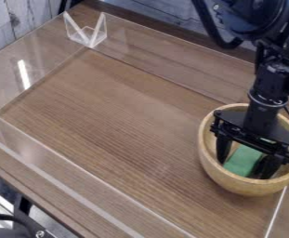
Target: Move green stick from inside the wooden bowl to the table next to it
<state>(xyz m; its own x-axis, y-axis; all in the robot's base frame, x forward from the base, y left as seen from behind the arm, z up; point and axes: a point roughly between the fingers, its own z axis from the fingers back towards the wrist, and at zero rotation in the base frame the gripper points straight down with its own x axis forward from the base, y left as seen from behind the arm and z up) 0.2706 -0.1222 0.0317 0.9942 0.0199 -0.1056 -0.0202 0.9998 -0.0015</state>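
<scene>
Down at the right side of the worktop (110, 102), the black pincer (251, 156) points straight into the wooden bowl (221, 167). Its two fingers (222, 149) stand spread wide, one to each side of the green stick (243, 163), which lies inside the bowl and between them. Whether the finger pads touch the stick cannot be told from this view; the jaws are plainly apart and nothing is lifted. The stick rests low in the bowl, its bright green face showing between the dark fingers, partly hidden by the pincer's frame.

The bowl is round, light tan, with a thick rim, and sits near the right front corner of the dark brown wood-grain surface. The black arm (269, 79) rises from the pincer toward the upper right edge of the picture. Low clear acrylic walls (35, 153) run along the worktop's edges, and a small clear bracket (85, 33) stands at the far left corner, well apart from the bowl.
</scene>
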